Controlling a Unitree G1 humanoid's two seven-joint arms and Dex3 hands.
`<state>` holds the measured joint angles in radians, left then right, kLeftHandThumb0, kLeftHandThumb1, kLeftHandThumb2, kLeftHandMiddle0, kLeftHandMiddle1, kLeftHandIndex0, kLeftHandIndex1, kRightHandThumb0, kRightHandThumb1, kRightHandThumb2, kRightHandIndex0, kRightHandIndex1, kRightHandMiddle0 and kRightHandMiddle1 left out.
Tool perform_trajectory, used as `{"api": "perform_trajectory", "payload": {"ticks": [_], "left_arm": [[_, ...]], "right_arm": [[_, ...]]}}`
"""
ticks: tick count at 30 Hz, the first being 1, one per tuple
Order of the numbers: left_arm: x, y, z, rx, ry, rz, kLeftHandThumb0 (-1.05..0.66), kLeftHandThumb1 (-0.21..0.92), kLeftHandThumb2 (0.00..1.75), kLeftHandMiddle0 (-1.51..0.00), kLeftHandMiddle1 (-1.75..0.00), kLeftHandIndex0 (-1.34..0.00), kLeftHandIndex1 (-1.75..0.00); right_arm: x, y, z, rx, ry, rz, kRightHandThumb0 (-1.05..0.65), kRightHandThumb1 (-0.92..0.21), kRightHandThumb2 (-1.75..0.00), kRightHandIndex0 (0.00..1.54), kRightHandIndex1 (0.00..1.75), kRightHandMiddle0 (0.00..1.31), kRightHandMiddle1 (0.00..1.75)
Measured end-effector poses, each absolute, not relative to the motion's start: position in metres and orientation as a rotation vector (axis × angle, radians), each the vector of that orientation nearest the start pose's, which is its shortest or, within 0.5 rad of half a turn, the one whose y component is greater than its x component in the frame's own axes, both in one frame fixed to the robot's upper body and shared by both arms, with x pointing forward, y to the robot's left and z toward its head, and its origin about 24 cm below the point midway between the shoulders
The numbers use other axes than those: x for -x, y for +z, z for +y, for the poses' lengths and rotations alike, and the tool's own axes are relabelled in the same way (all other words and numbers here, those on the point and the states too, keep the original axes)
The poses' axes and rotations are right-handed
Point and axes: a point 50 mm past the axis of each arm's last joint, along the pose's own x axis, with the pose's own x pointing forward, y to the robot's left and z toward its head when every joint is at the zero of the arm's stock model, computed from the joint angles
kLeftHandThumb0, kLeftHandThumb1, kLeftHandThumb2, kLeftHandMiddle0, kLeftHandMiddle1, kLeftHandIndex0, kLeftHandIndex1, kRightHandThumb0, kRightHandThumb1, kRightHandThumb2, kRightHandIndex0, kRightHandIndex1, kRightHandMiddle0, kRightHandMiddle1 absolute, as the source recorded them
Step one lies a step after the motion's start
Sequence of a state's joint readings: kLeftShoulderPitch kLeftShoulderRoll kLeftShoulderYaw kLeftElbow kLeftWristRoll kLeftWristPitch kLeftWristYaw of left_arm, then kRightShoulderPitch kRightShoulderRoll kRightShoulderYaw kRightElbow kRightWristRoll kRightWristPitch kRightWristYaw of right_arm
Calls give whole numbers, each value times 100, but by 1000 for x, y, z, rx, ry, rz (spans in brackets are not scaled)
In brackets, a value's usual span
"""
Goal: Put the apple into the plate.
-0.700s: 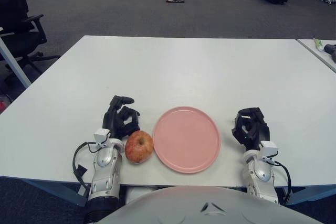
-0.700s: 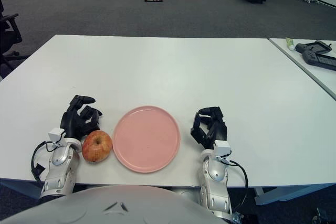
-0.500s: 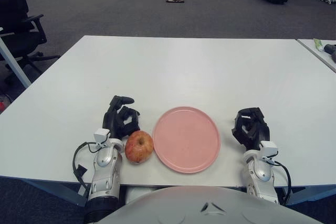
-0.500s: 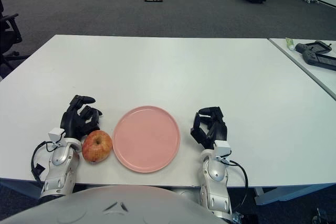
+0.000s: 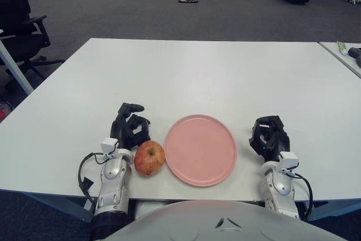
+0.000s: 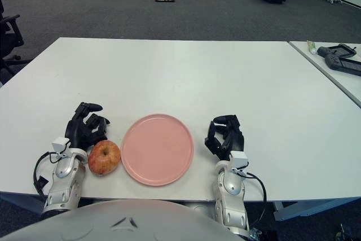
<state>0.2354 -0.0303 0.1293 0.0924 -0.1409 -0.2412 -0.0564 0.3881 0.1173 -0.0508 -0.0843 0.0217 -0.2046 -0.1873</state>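
Note:
A red-yellow apple (image 5: pixel 149 158) sits on the white table (image 5: pixel 192 77) near its front edge, just left of an empty pink plate (image 5: pixel 200 149). My left hand (image 5: pixel 130 127) is beside the apple, slightly behind and to its left, with its black fingers curled and holding nothing. My right hand (image 5: pixel 269 136) shows to the right of the plate, a short gap away, its fingers curled too and empty.
A second table (image 6: pixel 333 63) at the right edge carries dark devices and a small tube. An office chair (image 5: pixel 20 21) stands at the far left on the grey carpet. Boxes and dark panels line the far wall.

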Motion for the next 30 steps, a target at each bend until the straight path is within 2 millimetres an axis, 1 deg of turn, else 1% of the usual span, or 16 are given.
{"api": "perform_trajectory", "payload": {"ticks": [4, 6, 9, 15, 16, 17, 18, 19, 20, 22, 23, 25, 26, 27, 29, 30], "left_arm": [[-193, -8, 191, 140, 187, 58, -1, 41, 123, -53, -175, -32, -175], [-193, -8, 192, 143, 194, 56, -1, 47, 115, -50, -172, -29, -175], [-194, -8, 195, 149, 208, 51, -1, 50, 110, -48, -168, -29, -175], [-196, -3, 206, 134, 213, 16, -1, 42, 117, -51, -164, -39, -175], [-198, 0, 207, 126, 209, 2, -8, 46, 112, -49, -166, -39, -175], [-198, 2, 210, 113, 201, -18, -19, 54, 102, -45, -169, -37, -175], [-199, 5, 212, 99, 193, -38, -23, 59, 97, -42, -167, -35, -175], [-199, 8, 214, 81, 185, -57, -28, 66, 88, -39, -163, -33, -175], [-199, 10, 216, 62, 177, -77, -30, 70, 83, -37, -161, -31, -175], [-199, 15, 219, 23, 167, -105, -33, 82, 66, -30, -150, -24, -175], [-199, 17, 221, 2, 163, -119, -34, 86, 61, -27, -146, -23, -175], [-199, 19, 224, -35, 154, -136, -55, 89, 76, -20, -141, -12, -169], [-198, 20, 225, -53, 149, -144, -64, 90, 81, -16, -138, -7, -164], [-198, 20, 227, -75, 143, -150, -67, 90, 83, -14, -137, -6, -163], [-197, 19, 231, -120, 127, -164, -75, 91, 84, -7, -127, -2, -155], [-198, 18, 234, -140, 118, -169, -77, 92, 83, -4, -118, -1, -147]], "right_arm": [[-166, 0, -174, -93, -383, 89, -39, -63, -92, 62, 175, 37, 175], [-166, 0, -174, -93, -382, 89, -39, -63, -92, 61, 175, 37, 175], [-167, 1, -174, -89, -382, 89, -39, -63, -92, 60, 175, 37, 175], [-167, 1, -174, -85, -388, 89, -39, -64, -92, 60, 175, 37, 175], [-166, 1, -174, -85, -389, 89, -39, -64, -92, 60, 175, 37, 175], [-167, 1, -174, -85, -389, 90, -39, -64, -91, 60, 175, 37, 175], [-167, 1, -174, -86, -389, 89, -39, -64, -91, 60, 175, 37, 175], [-167, 1, -173, -86, -388, 89, -39, -64, -91, 59, 175, 37, 175], [-167, 1, -173, -86, -388, 88, -39, -64, -91, 59, 175, 37, 175], [-167, 1, -173, -87, -387, 87, -39, -64, -91, 59, 175, 37, 175], [-167, 1, -173, -88, -387, 86, -39, -64, -91, 59, 175, 37, 175], [-167, 0, -173, -89, -387, 86, -39, -64, -90, 59, 175, 36, 175], [-167, 0, -173, -89, -387, 85, -39, -65, -90, 59, 175, 36, 175], [-167, 0, -173, -89, -386, 85, -39, -65, -90, 59, 175, 36, 175], [-167, 0, -173, -90, -386, 83, -39, -65, -90, 59, 175, 36, 175], [-167, 0, -173, -90, -387, 82, -39, -65, -90, 60, 175, 36, 175]]}}
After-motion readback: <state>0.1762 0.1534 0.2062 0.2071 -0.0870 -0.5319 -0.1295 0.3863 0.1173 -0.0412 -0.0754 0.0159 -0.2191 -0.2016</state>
